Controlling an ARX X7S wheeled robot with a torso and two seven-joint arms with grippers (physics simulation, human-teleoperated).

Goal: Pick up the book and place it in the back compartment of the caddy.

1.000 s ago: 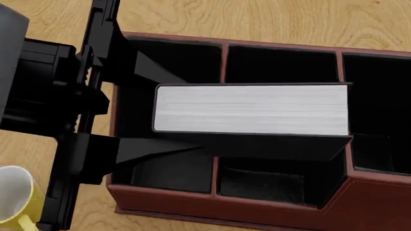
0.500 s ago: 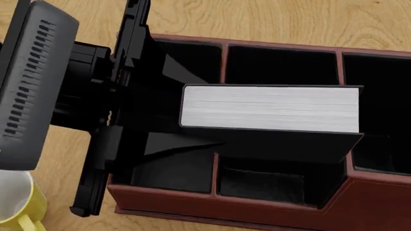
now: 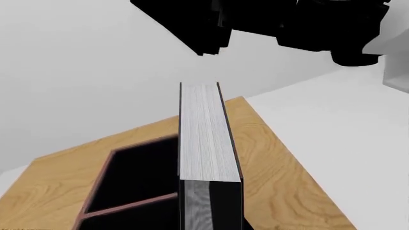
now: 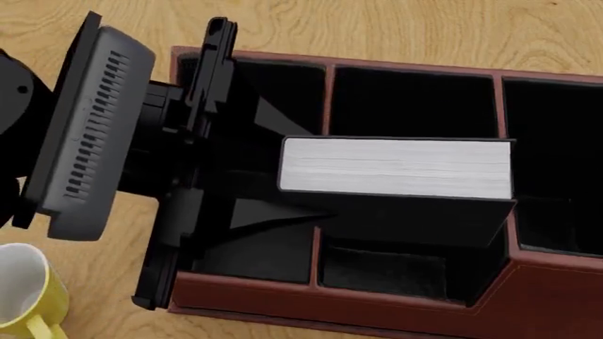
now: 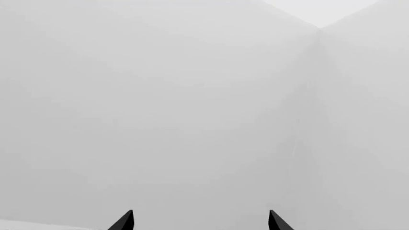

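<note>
My left gripper (image 4: 315, 173) is shut on the book (image 4: 396, 168), which has black covers and a white page block facing up. It holds the book lying crosswise above the dark red caddy (image 4: 330, 311). The book spans from the left cell to the right divider. The far middle cell (image 4: 414, 95) shows black beyond the book. The low cross divider is hidden under the book, so I cannot tell which middle cell is the back compartment. The left wrist view shows the book (image 3: 204, 134) edge-on over the caddy (image 3: 96, 191). My right gripper (image 5: 200, 221) is open and empty, facing a blank white wall.
A yellow-and-white mug (image 4: 24, 296) stands on the wooden table (image 4: 377, 28) at the near left, beside the left arm. The caddy's right cell (image 4: 556, 141) runs out of the head view. The table edge (image 3: 281, 124) shows in the left wrist view.
The left arm has moved right over the caddy with the book, and its wrist body has come into view. The book's page block looks slightly smaller. The mug has not moved.
</note>
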